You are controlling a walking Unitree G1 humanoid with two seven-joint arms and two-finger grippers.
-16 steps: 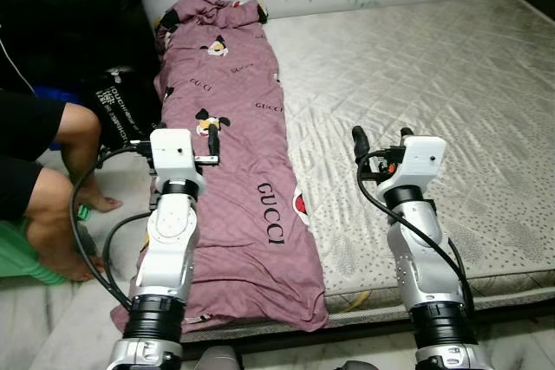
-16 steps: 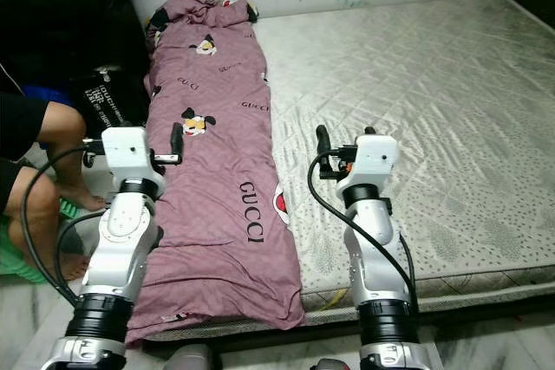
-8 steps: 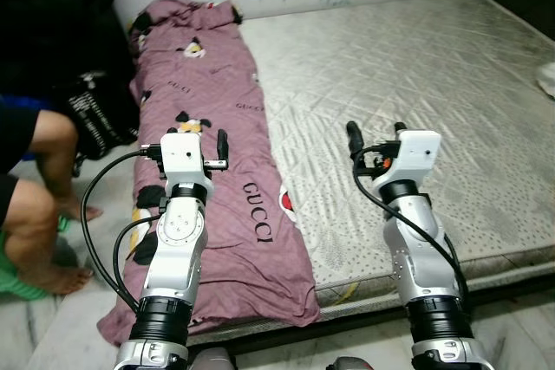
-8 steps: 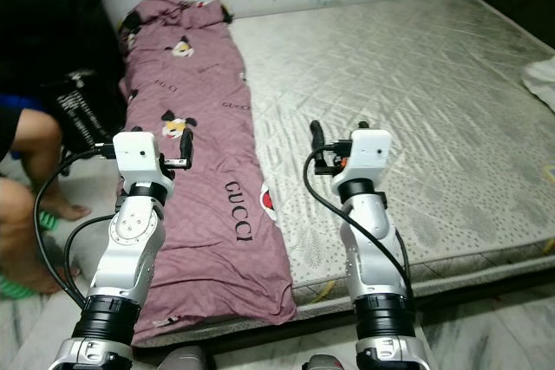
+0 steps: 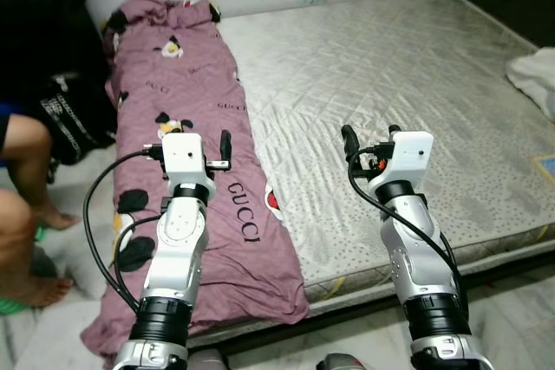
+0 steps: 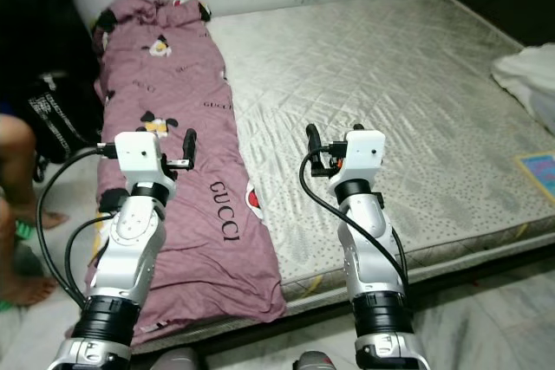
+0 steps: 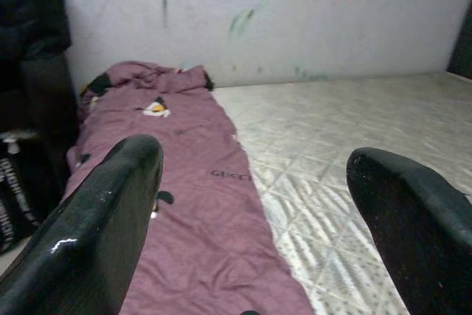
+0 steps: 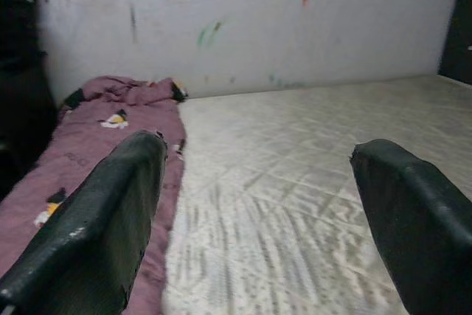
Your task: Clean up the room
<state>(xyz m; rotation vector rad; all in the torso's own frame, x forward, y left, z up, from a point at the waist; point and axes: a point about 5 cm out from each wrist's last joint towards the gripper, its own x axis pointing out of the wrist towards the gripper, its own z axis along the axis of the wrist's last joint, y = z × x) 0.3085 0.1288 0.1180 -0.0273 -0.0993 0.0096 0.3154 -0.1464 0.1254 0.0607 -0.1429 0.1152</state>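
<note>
Purple blanket [image 5: 199, 171] lies lengthwise along the left edge of the bare mattress [image 5: 390, 84], its near end draped over the mattress edge. Left pincer [image 7: 254, 219] hovers above the blanket, fingers apart, empty. Right pincer [image 8: 258, 219] hovers over bare mattress, fingers apart, empty. A person's legs [image 5: 22, 205] left of bed. White cloth [image 5: 533, 75] at far right edge.

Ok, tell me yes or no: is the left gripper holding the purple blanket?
No, the left gripper is open with its fingers wide apart, held above the purple blanket and gripping nothing.
</note>
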